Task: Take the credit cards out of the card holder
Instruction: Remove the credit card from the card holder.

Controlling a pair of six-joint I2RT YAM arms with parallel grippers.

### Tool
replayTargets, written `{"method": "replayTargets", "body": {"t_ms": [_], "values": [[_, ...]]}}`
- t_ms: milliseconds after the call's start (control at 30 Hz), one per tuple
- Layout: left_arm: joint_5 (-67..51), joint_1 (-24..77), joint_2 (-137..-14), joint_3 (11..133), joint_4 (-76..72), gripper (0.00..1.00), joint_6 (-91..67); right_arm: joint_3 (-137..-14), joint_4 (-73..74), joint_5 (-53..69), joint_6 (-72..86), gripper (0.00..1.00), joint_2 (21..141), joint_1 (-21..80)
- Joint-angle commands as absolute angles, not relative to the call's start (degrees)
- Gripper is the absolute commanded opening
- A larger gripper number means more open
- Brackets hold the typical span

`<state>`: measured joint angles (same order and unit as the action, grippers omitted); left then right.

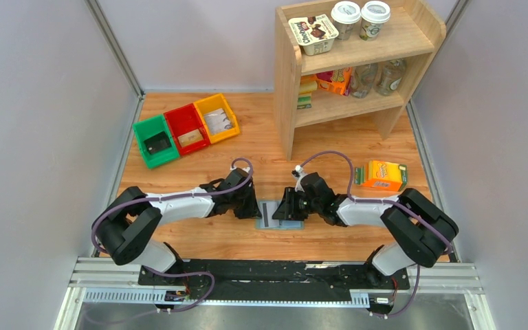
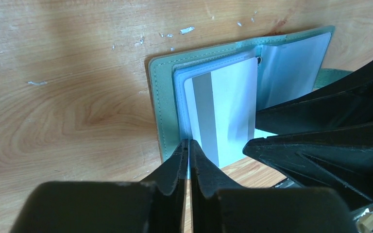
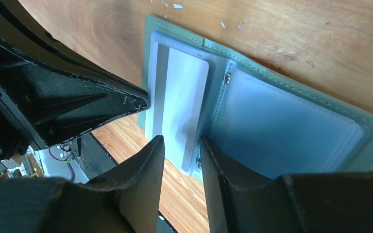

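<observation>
Top external: left arm (image 1: 179, 203), right arm (image 1: 366, 208) reach inward over card holder (image 1: 271, 215).

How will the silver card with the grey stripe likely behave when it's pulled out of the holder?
The card looks flat and rigid, so it is probably stiff and light. Its glossy face may slip in the right gripper. The card holder looks thin and soft, so it may drag along unless the left gripper pins it.
</observation>
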<state>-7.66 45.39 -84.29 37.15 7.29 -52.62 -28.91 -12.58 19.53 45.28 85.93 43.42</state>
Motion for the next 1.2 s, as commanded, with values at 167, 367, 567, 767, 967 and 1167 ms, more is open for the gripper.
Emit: {"method": "replayTargets", "body": {"t_ms": [167,367,567,767,967,1167], "values": [[-10.2,45.8,-85.1,35.5,3.3,0.03,-54.1,-29.3,-17.2,23.1,45.4,0.38,86.7,43.2],[-9.2,47.0,-84.6,34.0,3.4,0.02,-55.2,-29.0,-17.2,23.4,44.9,0.37,83.2,43.1],[-7.7,47.3,-85.4,33.8,4.3,0.01,-54.8,-26.5,-19.2,24.0,45.2,0.33,81.0,41.7],[-7.5,47.5,-87.1,34.5,4.6,0.01,-54.8,-24.1,-25.3,27.7,46.1,0.2,82.6,40.0],[-7.5,47.8,-88.2,34.6,4.0,0.0,-54.9,-23.2,-30.9,30.5,47.4,0.11,86.2,39.0],[-6.9,47.8,-88.9,34.3,4.4,0.0,-55.1,-21.5,-32.2,32.3,47.0,0.0,87.1,36.0]]}}
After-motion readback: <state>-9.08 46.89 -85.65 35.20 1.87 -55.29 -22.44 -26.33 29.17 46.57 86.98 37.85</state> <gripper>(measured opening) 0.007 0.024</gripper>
